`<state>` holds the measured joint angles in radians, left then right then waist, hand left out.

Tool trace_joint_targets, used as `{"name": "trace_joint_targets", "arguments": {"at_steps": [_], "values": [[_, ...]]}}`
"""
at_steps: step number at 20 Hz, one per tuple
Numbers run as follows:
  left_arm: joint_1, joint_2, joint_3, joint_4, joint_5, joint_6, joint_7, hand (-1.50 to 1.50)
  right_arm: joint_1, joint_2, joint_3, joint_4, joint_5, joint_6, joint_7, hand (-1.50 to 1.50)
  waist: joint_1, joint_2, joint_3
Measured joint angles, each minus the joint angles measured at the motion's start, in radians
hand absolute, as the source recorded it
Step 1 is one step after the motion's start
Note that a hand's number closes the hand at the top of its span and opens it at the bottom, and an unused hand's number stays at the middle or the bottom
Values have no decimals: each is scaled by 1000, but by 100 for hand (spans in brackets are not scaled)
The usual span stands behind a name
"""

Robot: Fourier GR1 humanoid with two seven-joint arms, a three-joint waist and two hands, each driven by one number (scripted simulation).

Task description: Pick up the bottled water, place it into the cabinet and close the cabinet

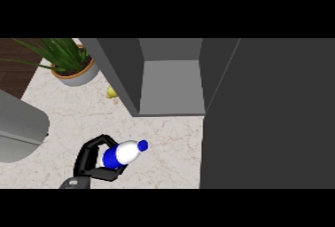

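Note:
The water bottle (124,153) is white with a blue label and a blue cap. It leans with its cap toward the upper right, over the marble counter (163,133). My left hand (87,160) comes in from the lower left edge and is curled round the bottle's lower half, fingers above it and thumb below. The dark grey cabinet (171,82) stands open ahead and to the right of the bottle, and its lighter inner floor shows. Its open door (268,115) fills the right side of the view. My right hand does not show.
A potted plant (73,70) stands at the back left. A small yellow item (111,92) lies half hidden by the cabinet's left wall. A large grey rounded object (20,128) is at the left edge, close to my hand.

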<state>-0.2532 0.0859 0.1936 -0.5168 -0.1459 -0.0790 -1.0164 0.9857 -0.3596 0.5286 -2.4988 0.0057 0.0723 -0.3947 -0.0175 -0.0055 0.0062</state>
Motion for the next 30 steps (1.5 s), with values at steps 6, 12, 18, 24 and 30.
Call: {"name": "trace_joint_targets", "arguments": {"at_steps": [6, 12, 18, 24, 30], "values": [[9, -62, -84, -47, 48, 6, 33, 150, 20, -25, 11, -1, 0, -17, -21, -150, 2, 0, -5], [-24, -80, -250, -158, 202, 61, 156, 150, 19, -46, 1, 2, -2, -31, -37, -150, 0, 0, -6], [-78, -84, -410, -309, 332, 202, 345, 150, 24, -73, -44, 2, -10, -27, -63, -150, -1, 0, -6], [-196, -85, -531, -386, 441, 362, 515, 150, 29, -78, -76, 7, -21, -24, -85, -150, -9, 3, -6], [-348, -86, -603, -330, 525, 509, 599, 150, 47, -81, -103, 8, -32, -10, -115, -150, -23, 7, -7]]}}
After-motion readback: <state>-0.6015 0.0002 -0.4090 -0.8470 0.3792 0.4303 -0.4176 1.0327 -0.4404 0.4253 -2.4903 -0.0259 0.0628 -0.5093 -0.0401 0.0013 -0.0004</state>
